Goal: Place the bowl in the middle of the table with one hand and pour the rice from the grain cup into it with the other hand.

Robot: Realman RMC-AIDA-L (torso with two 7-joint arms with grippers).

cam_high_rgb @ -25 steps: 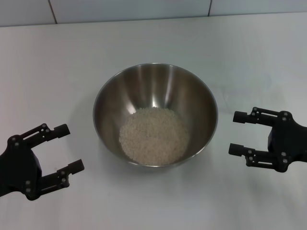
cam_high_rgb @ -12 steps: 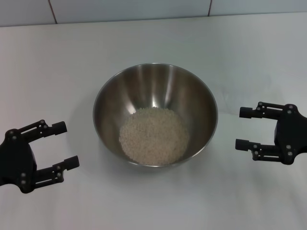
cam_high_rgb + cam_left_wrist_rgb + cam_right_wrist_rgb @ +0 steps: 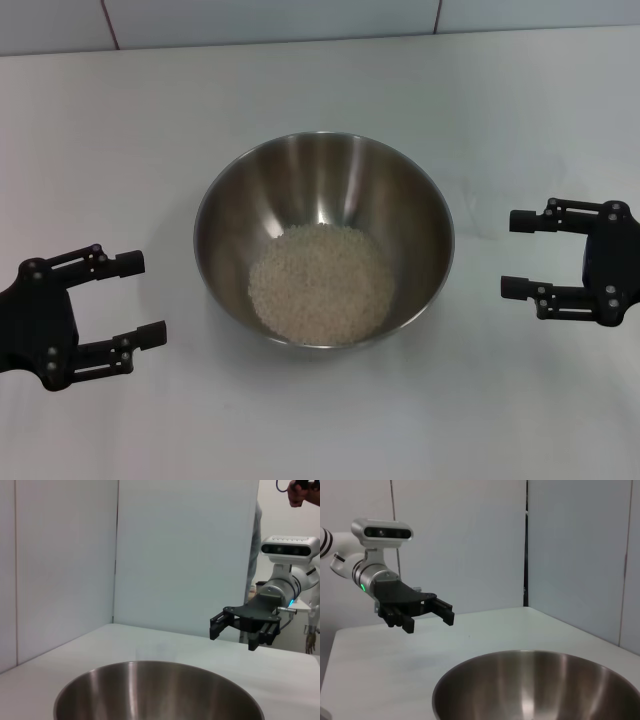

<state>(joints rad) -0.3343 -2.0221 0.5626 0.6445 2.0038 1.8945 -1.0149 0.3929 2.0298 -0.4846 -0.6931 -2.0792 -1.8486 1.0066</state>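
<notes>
The bowl (image 3: 323,195), large and of shiny steel, stands at the middle of the table, with the rice (image 3: 321,282) as a pale heap on its bottom. The grain cup (image 3: 472,210) barely shows as a faint clear shape on the table just right of the bowl's rim. My left gripper (image 3: 150,297) hovers open to the bowl's left, holding nothing. On the opposite side my right gripper (image 3: 511,254) is open too and empty, a short gap from the rim. Each wrist view shows the bowl's rim (image 3: 150,666) (image 3: 530,656) and the other arm's gripper beyond it.
The white table (image 3: 320,90) runs back to a white tiled wall. White panels (image 3: 185,555) stand behind the table in the wrist views. A person's arm (image 3: 300,492) shows at the far corner of the left wrist view.
The right gripper has drawn outward from the bowl, rightward and slightly back; the left one has barely moved. Bowl and rice have not moved.
</notes>
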